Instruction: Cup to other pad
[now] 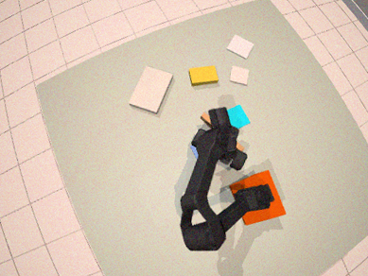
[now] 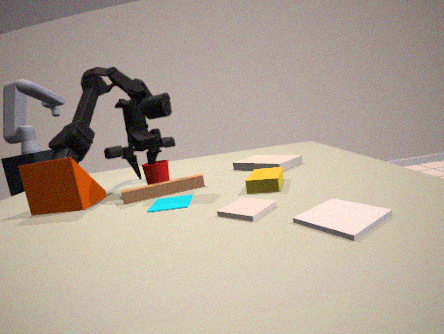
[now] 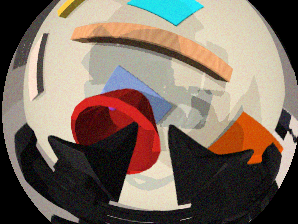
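Note:
The red cup stands upright on the blue pad, behind the wooden bar. The cyan pad lies on the other side of the bar. My gripper is partly open and down at the cup's rim; its fingertips stand on either side of the cup's near wall without pressing it. The arm hides the cup in the overhead view. I cannot make out the marbles inside the cup.
An orange wedge stands close to the arm's base. A yellow block and three white slabs lie beyond the cyan pad.

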Controlling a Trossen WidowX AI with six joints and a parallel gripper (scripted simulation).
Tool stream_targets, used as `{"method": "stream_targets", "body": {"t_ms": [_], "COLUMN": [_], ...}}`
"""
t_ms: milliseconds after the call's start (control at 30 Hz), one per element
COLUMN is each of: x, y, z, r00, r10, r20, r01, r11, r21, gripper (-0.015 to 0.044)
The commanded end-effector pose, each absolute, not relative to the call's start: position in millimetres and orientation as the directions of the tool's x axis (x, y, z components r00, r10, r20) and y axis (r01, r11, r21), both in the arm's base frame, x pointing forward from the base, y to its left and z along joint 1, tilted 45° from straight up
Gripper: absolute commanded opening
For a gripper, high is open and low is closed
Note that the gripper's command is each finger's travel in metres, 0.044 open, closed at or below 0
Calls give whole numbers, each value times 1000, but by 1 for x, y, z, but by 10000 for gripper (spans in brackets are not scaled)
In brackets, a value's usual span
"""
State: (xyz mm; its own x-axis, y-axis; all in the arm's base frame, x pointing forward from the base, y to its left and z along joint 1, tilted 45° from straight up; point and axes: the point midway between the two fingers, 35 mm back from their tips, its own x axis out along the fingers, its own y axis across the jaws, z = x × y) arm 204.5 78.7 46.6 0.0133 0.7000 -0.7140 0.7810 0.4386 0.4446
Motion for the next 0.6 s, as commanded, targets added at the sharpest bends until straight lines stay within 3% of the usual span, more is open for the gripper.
{"method": "stream_targets", "body": {"t_ms": [0, 67, 567], "x": [204, 204, 204], "y": [81, 79, 79], "z": [46, 46, 46], "r00": [13, 13, 13], "r10": [705, 700, 700], "r20": [-709, -714, -714], "r01": [783, 781, 781], "r11": [434, 439, 439], "r21": [445, 445, 445], "gripper": [148, 95, 0]}}
